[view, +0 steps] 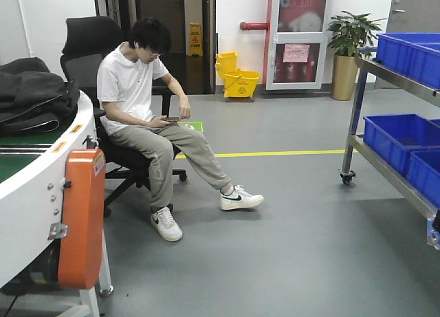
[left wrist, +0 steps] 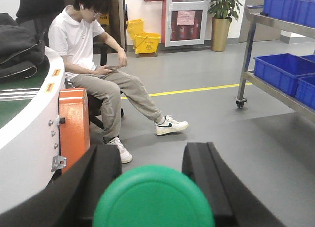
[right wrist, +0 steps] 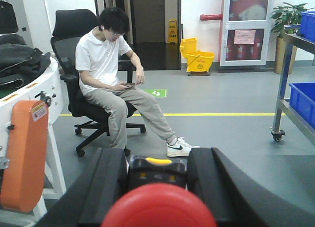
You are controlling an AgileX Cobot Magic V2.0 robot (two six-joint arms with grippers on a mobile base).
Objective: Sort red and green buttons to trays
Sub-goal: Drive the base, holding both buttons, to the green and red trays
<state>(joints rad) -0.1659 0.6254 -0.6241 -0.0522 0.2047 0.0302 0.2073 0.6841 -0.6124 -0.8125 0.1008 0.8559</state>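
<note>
Our left gripper (left wrist: pixel 150 160) pinches the green button (left wrist: pixel 153 200) in its jaws, our right gripper (right wrist: pixel 156 174) the red button (right wrist: pixel 158 207); next we turn to the blue trays in view.

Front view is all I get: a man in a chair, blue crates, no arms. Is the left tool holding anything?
Observer: Yes. In the left wrist view, the left tool has the green button between its fingers, raised off the floor.
Operator: And the right one?
Observer: The right wrist view shows the right tool closed on the red button, its cap facing the camera.
</note>
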